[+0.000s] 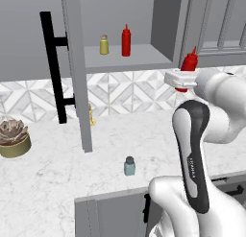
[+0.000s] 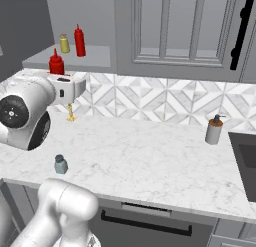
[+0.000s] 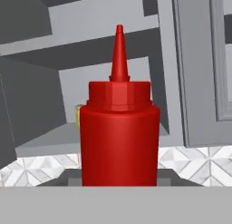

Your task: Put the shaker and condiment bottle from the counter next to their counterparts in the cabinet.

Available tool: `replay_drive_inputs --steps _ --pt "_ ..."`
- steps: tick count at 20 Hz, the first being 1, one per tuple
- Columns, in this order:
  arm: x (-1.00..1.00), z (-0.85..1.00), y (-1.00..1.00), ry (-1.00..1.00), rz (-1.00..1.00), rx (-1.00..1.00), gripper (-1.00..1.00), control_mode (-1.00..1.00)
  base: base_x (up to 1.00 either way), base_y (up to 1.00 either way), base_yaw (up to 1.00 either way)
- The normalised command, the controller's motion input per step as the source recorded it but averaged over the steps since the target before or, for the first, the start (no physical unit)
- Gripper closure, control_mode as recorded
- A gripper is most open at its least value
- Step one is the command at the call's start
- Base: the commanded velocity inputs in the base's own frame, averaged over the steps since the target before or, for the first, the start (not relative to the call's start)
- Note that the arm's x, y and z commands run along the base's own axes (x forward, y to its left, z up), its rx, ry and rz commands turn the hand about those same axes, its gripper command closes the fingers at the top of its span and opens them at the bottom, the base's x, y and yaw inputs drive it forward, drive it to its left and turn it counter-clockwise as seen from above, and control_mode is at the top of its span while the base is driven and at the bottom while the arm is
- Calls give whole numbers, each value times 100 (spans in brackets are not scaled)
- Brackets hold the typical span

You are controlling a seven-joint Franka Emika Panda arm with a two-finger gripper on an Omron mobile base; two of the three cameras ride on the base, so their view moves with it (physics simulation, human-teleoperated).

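A white robot arm holds a red condiment bottle (image 1: pixel 189 63) upright in the air, just outside the open grey wall cabinet (image 1: pixel 166 25), near its right side and about level with the shelf edge. The gripper (image 1: pixel 182 80) is clamped round the bottle's lower body; its fingers are hidden behind the bottle, so only the closed hold can be told. Seen from the hand, the bottle (image 3: pixel 119 137) stands large in front, its cone nozzle pointing up toward the cabinet opening.

Inside the cabinet, on the shelf, a small yellow shaker (image 1: pixel 104 45) stands just left of a slim red bottle (image 1: pixel 126 41), the two close but apart. The cabinet door (image 1: pixel 77 68) hangs open to the left, with a long black bar handle (image 1: pixel 52 65).

Below, on the white marble counter (image 1: pixel 57 169), the small blue-grey shaker (image 1: pixel 129 166) stands upright near the front edge, well apart from the held bottle. A potted succulent (image 1: pixel 13 137) sits at the far left.
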Motion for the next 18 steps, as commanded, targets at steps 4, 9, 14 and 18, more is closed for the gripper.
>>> replay_drive_inputs --steps 4,9,14,18 --pt "0 7 30 1 0 -8 100 -100 0 0 0" --pt "0 55 5 2 -1 -11 100 -100 0 0 0" --pt "-1 26 0 0 -5 -11 100 -100 0 0 0" --pt "0 -2 0 0 -8 -4 100 -100 0 0 0"
